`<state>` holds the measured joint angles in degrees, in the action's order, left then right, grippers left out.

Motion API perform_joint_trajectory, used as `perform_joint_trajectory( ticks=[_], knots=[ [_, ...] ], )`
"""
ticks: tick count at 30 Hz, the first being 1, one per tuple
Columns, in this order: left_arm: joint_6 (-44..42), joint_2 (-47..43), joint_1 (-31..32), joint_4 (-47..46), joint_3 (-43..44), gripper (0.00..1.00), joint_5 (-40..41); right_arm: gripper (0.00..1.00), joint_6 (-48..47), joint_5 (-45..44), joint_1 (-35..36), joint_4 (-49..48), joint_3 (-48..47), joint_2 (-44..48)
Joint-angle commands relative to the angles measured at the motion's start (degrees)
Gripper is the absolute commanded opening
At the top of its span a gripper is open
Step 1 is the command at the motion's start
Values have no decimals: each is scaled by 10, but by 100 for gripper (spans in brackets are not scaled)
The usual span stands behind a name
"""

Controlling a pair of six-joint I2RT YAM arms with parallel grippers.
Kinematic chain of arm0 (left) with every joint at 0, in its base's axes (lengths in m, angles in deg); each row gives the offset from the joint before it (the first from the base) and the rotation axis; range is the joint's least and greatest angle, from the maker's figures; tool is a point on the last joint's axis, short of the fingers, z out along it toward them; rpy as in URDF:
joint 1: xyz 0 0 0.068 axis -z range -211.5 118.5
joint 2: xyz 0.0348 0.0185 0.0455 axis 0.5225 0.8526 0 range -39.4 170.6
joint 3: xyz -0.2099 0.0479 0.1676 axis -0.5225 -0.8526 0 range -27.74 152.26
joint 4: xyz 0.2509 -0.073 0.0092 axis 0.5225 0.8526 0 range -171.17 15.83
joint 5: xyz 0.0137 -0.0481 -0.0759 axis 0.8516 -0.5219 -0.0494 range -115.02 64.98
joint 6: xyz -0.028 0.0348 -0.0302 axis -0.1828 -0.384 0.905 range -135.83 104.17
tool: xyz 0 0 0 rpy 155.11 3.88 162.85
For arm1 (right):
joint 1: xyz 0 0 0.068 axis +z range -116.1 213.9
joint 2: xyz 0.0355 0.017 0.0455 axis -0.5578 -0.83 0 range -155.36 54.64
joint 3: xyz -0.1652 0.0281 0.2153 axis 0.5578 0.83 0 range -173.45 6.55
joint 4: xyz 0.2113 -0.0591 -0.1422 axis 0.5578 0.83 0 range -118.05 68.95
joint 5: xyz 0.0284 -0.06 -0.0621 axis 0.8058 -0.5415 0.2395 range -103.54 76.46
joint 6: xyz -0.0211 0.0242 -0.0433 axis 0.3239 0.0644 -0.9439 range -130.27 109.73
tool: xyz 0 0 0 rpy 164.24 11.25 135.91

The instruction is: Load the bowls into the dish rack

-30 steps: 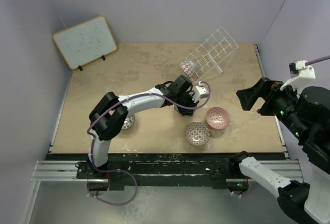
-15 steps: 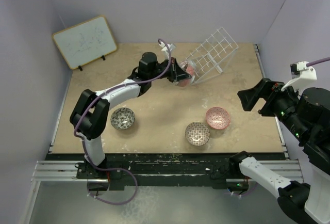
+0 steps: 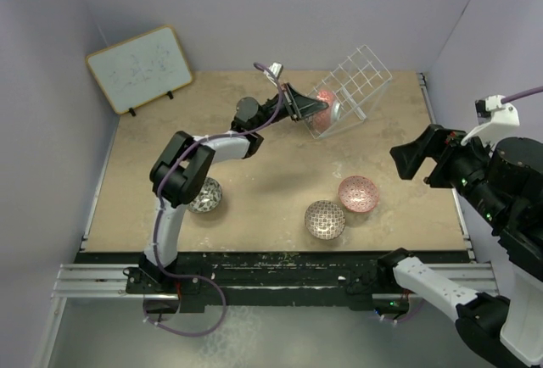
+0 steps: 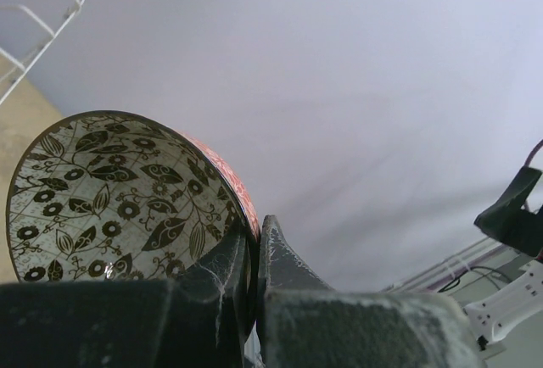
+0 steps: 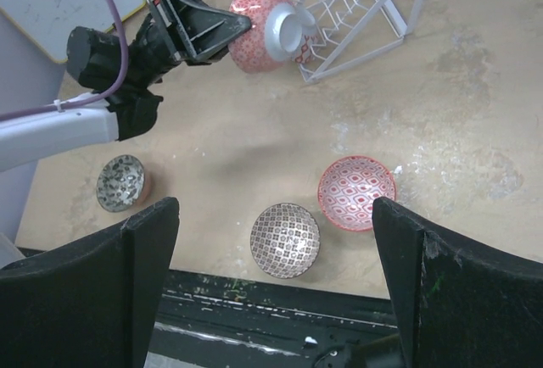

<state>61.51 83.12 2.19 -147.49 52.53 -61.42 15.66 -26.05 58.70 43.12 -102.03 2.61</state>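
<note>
— Where to look for the held bowl?
— At the lower left edge of the dish rack (image 3: 349, 84), up off the table (image 3: 254, 173). Pinched by the rim in the left gripper (image 4: 257, 231), clenched on the red-sided bowl (image 5: 253, 41).
— Pointing how?
— Tipped on its side. Mouth turned back toward the left arm, leaf-printed inside facing the wrist camera. Axis about level, base end toward the rack. The grey-white round patch there is its own base.
— Counted?
— Four bowls for certain: that one, plus three mouth-up on the table, namely the grey leaf-patterned bowl (image 3: 204, 196), lattice bowl (image 3: 325, 220) and pink bowl (image 3: 358, 193). One rack, tilted. Right gripper (image 3: 414, 163) spread wide, grasping nothing.
</note>
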Motion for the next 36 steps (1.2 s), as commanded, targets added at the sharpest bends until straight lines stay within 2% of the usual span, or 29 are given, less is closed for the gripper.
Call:
perform_joint_trajectory(
  ticks=[1, 11, 15, 20, 29, 36],
  knots=[
    [101, 36, -5, -168, 63, 0, 79, 98, -19, -10, 1, -1, -24, -20],
    [133, 110, -3, -229, 92, 0, 220, 98, -39, -17, 1, 3, -49, -41],
    [142, 142, -3, -246, 117, 0, 256, 98, -45, -17, 1, 3, -54, -48],
    [138, 156, 3, -268, 109, 0, 311, 98, -46, -15, 1, 4, -50, -50],
    [150, 211, 15, -282, 170, 0, 350, 97, -41, -8, 1, 4, -45, -50],
    [155, 222, 17, -282, 165, 0, 368, 96, -39, -4, 1, 7, -44, -52]
  ],
)
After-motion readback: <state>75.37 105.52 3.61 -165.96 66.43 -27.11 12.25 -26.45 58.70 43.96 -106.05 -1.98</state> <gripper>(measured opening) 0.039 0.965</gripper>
